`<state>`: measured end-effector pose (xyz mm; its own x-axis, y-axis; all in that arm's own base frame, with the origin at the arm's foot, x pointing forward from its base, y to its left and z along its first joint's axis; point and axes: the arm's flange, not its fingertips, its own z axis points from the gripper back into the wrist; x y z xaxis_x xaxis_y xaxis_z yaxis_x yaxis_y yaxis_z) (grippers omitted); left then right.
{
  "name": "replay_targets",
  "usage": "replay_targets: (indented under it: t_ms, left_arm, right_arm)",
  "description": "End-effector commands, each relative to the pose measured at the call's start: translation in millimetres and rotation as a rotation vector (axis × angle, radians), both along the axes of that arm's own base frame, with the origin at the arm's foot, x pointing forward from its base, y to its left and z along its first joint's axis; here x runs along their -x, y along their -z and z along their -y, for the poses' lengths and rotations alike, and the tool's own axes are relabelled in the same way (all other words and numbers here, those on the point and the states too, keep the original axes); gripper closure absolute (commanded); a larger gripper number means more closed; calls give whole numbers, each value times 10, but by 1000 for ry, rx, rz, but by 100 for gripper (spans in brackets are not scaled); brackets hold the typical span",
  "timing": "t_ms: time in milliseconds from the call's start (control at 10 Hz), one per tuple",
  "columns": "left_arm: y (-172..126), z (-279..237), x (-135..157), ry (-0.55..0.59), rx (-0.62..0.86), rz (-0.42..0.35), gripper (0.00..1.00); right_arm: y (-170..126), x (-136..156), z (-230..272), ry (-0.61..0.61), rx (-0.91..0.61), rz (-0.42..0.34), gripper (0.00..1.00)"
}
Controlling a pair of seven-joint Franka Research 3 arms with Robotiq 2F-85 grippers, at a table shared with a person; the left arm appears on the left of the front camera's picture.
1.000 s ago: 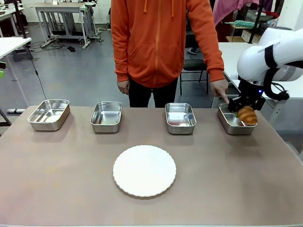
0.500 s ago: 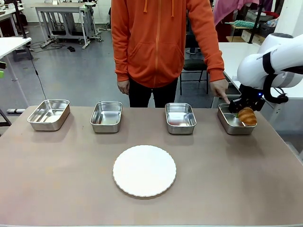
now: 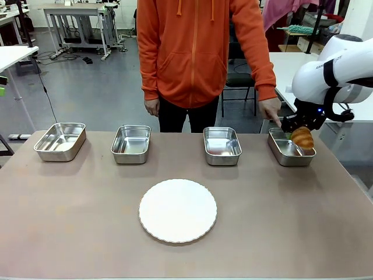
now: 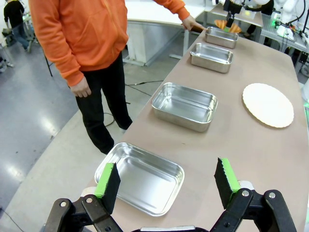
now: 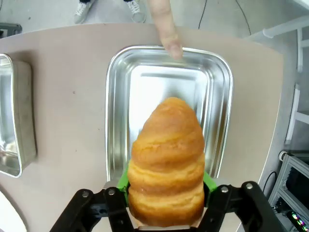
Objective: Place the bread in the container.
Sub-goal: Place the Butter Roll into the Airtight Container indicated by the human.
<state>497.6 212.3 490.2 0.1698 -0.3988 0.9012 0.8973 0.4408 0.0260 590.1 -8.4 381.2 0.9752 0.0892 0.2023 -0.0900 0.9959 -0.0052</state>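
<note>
The bread (image 3: 302,137), a golden-brown croissant (image 5: 168,159), hangs just above the rightmost steel container (image 3: 289,147), held by my right gripper (image 3: 295,133), which is shut on it. In the right wrist view the container (image 5: 118,96) lies directly below the croissant, and a person's fingertip (image 5: 166,36) touches its far rim. The person's hand (image 3: 271,111) points at that tray in the front view. My left gripper (image 4: 166,181) is open with nothing between its pads, above the leftmost tray (image 4: 140,176). Far off in the left wrist view the croissant (image 4: 227,25) shows over the farthest tray (image 4: 221,37).
Three more steel trays (image 3: 60,140) (image 3: 131,143) (image 3: 221,145) line the far side of the table. A round white scallop-edged plate (image 3: 178,210) lies in the middle. The person in an orange hoodie (image 3: 198,52) stands at the far edge.
My right gripper has lifted the croissant slightly and shifted it a little toward the far end of the rightmost tray. The person's hand stays at the tray's rim.
</note>
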Motion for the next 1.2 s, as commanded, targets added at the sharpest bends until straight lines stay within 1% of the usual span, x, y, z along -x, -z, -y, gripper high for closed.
replay_targets:
  t_ms: [0, 300, 500, 600, 1100]
  left_arm:
    - [-11, 10, -5, -2, -4, 4, 0]
    - [-11, 10, -5, -2, -4, 4, 0]
    - [-11, 10, -5, -2, -4, 4, 0]
    - [-11, 10, -5, -2, -4, 4, 0]
    - [-11, 10, -5, -2, -4, 4, 0]
  right_arm:
    - [7, -46, 34, -24, -36, 31, 0]
    - [-35, -24, 23, -24, -32, 35, 0]
    - [-77, 47, -21, -20, 3, 31, 0]
    - [-24, -14, -6, -5, -14, 17, 0]
    - [-24, -14, -6, -5, -14, 17, 0]
